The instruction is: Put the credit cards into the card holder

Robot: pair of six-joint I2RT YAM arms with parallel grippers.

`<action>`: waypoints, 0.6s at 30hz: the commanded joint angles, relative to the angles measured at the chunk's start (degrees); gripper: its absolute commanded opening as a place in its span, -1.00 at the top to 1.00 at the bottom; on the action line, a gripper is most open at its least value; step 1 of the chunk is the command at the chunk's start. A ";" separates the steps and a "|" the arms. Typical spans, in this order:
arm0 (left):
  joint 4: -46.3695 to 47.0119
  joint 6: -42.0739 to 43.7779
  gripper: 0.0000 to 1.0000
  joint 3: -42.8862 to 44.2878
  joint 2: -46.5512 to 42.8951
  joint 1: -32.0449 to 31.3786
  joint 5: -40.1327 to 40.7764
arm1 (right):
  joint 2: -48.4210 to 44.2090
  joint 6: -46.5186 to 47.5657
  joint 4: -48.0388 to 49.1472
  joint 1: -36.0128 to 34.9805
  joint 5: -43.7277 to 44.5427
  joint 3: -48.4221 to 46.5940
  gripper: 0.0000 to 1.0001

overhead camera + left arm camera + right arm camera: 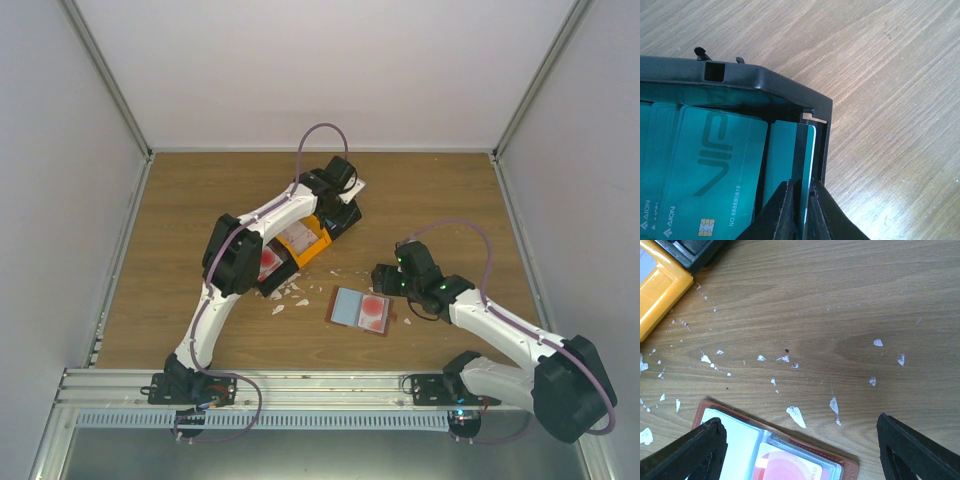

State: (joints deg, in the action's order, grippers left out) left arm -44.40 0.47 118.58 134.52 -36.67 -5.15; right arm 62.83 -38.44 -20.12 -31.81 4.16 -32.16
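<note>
In the left wrist view my left gripper (801, 200) is shut on a teal credit card (806, 150). That card stands on edge at the right end of a black bin (770, 82). More teal credit cards (710, 170) lie flat beside it in the bin. The card holder (333, 304) lies open on the table, a white card with a red round mark (374, 312) in its right sleeve. My right gripper (800, 427) hangs open just above the holder's far edge (845, 460), with nothing between its fingers. The red-marked card (785, 467) shows below it.
An orange bin (305, 240) holding pale cards sits next to the black bin (345, 215) under my left arm. Small white scraps (796, 416) are scattered over the wooden table between the bins and the holder. Metal frame rails border the table.
</note>
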 commanded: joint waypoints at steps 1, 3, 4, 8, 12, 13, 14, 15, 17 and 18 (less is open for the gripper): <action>0.22 -0.30 0.76 -0.94 -3.56 -0.60 -0.62 | -0.69 -0.63 -0.08 0.52 0.63 0.17 -0.65; 0.18 -0.30 0.80 -1.16 -3.71 -0.60 -0.57 | -0.71 -0.59 -0.10 0.52 0.75 0.18 -0.64; 0.31 -0.29 0.82 -1.31 -3.87 -0.60 -0.57 | -0.77 -0.59 -0.08 0.51 0.78 0.17 -0.64; 0.84 -0.33 0.92 -2.17 -4.40 -0.60 -0.45 | -0.76 -0.63 -0.09 0.52 0.76 0.08 -0.64; 0.91 -0.30 0.99 -2.35 -4.98 -0.60 0.05 | -0.82 -0.54 -0.26 0.48 0.78 -0.07 -0.65; 1.00 -0.32 1.00 -2.37 -5.32 -0.60 0.29 | -0.93 -0.51 -0.35 0.51 0.70 -0.21 -0.65; 1.03 -0.30 1.00 -2.39 -5.65 -0.60 0.51 | -1.09 -0.49 -0.36 0.50 0.60 -0.33 -0.64; 1.15 -0.29 1.00 -2.52 -6.00 -0.60 1.01 | -1.31 -0.43 -0.36 0.48 0.58 -0.42 -0.64; 1.29 -0.34 1.00 -2.68 -6.70 -0.60 2.38 | -1.81 -0.43 -0.48 0.48 0.76 -0.67 -0.65; 1.40 -0.30 1.00 -2.70 -7.10 -0.60 3.04 | -1.89 -0.34 -0.55 0.47 0.88 -0.93 -0.65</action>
State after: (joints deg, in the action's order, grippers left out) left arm -44.34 0.51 116.49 131.96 -36.67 -4.19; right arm 62.33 -38.41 -20.14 -31.81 4.16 -32.16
